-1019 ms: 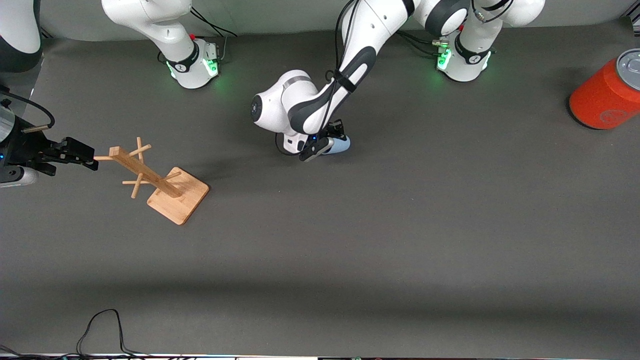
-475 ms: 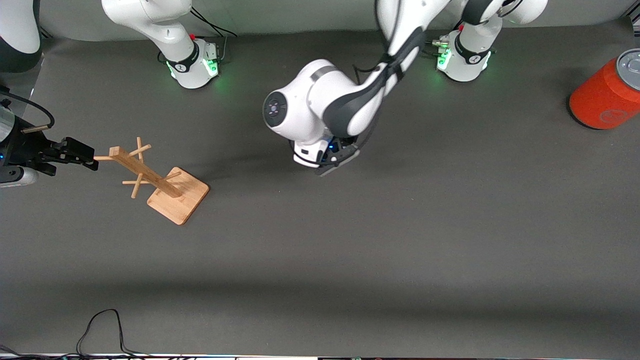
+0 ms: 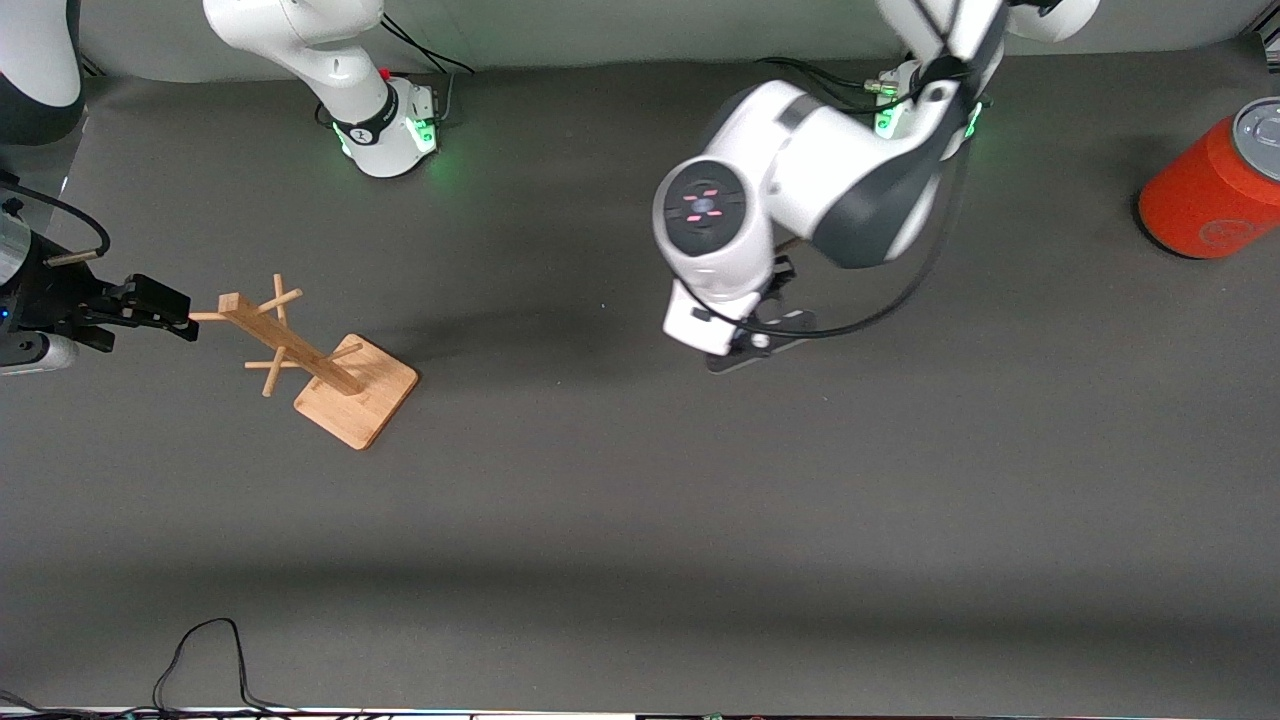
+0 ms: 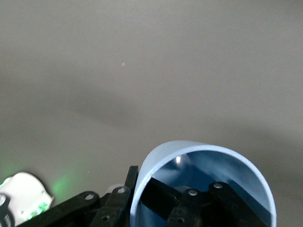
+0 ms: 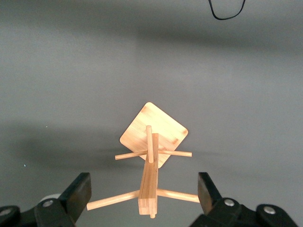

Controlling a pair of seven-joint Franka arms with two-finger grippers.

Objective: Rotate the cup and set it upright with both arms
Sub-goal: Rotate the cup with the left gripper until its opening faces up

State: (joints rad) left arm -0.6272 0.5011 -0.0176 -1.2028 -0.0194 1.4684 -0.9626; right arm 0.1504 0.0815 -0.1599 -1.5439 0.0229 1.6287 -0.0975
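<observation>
Grey table [image 3: 640, 520] | left gripper [image 4: 189, 208] clamped on cup [image 4: 203, 184] rim, aloft mid-table | right gripper [image 5: 144, 198] spread wide over wooden rack [image 3: 320, 355], waiting | risk — rim pinch slips, cup drops

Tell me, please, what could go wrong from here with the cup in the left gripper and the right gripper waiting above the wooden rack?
1. The left gripper pinches the cup by one wall, a finger inside the rim; tilting it might let it slip.
2. The front view hides the cup under the left arm's wrist, so a handover could be misjudged.
3. The open right gripper waits just above the wooden rack; moving off low might knock its pegs.
</observation>
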